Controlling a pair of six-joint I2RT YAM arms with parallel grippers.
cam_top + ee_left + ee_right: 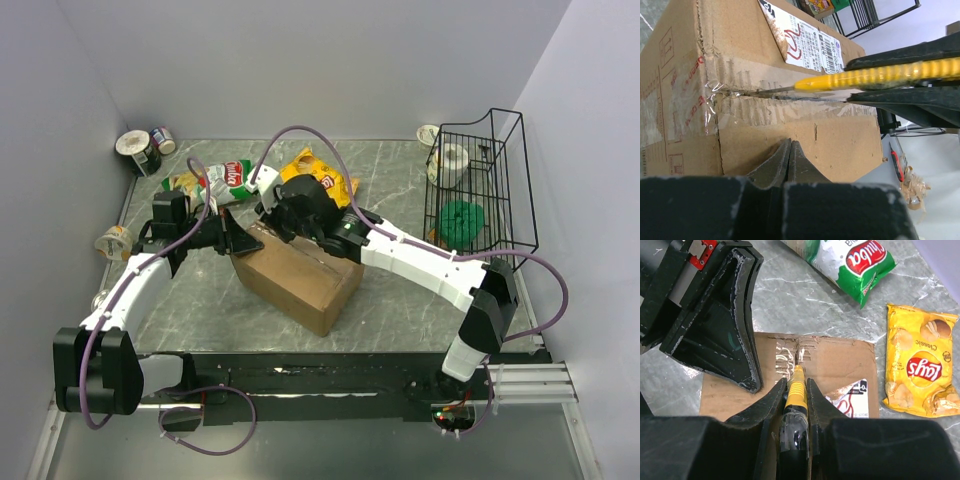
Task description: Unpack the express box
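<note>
The express box [300, 280], brown cardboard with a white label [810, 42], lies in the middle of the table. Its tape seam is torn and ragged. My right gripper [796, 382] is shut on a yellow utility knife [797, 390] above the box top [840, 360]. The knife's blade lies in the seam, as the left wrist view [880, 75] shows. My left gripper [790, 150] is shut and empty, its tips against the box's flap [740, 45] beside the seam. It also shows in the right wrist view [735, 340].
A yellow Lay's bag [322, 175] and a green-white chip bag [228, 180] lie behind the box. A black wire basket [480, 185] with a green item [462, 222] stands at the right. Cans [140, 150] sit at the back left, a cup [115, 242] at the left.
</note>
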